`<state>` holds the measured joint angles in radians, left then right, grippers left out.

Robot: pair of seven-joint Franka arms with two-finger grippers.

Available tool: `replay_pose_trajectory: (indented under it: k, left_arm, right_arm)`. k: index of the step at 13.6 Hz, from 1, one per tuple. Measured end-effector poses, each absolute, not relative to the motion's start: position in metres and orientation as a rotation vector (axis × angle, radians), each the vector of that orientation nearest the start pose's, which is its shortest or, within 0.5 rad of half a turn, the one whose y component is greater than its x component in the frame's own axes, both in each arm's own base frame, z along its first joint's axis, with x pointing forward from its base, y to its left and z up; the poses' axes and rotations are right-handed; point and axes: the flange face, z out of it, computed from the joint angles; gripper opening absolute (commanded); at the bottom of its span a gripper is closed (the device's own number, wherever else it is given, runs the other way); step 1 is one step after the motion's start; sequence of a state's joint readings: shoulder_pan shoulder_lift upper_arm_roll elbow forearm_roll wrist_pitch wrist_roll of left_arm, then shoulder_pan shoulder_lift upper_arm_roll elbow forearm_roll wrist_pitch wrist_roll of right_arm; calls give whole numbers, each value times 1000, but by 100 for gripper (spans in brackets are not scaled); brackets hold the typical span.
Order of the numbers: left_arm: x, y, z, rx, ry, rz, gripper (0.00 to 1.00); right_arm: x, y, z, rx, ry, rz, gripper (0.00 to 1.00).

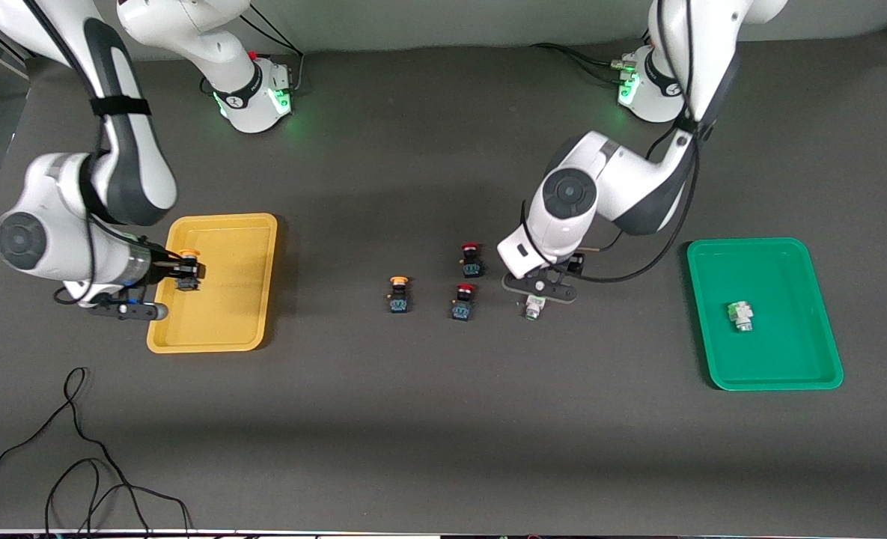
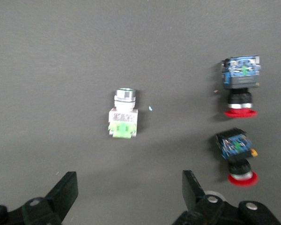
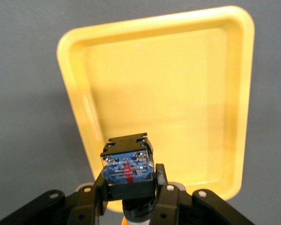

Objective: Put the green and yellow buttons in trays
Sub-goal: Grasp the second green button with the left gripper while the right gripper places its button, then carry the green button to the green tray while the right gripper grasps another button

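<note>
Two trays lie at the table's ends: a shallow yellow tray [image 1: 241,329] toward the right arm's end and a green tray [image 1: 810,359] toward the left arm's end, both rectangular with rounded corners. One whitish-grey button with pale green parts [image 1: 740,316] lies on its side in the green tray. Its twin [image 1: 534,308] lies on the bare table (metal collar at one end, green block at the other). One black-bodied, orange-yellow-capped button [image 1: 398,293] stands mid-table; the other [image 1: 186,271] is held above the yellow tray.
</note>
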<state>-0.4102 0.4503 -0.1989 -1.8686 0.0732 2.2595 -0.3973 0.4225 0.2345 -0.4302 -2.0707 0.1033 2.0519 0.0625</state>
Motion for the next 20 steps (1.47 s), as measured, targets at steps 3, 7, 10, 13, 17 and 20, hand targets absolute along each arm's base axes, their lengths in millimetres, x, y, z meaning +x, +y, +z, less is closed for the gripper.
replay_pose_trajectory:
  k: [3,7,10,13,17,20]
  left_arm:
    - [526,-351,230,-3140,368,85,99]
    - [528,-347,192,-3165,350,55,99]
    - [529,-346,178,-3175,346,43,74]
    - [534,-340,176,-3157,359,23,25]
    - [538,-336,178,-3148,366,5,21]
    - [557,-322,200,-3163,312,-50,19]
  right_arm:
    - [544,6,262,-3164,157,370,0]
    - [543,6,221,-3204,126,349,0]
    - [537,5,194,-3226,113,344,34]
    - [537,13,189,-3227,86,344,100]
    - [547,19,212,-3181,128,367,100]
    - [568,32,273,-3119,134,439,100]
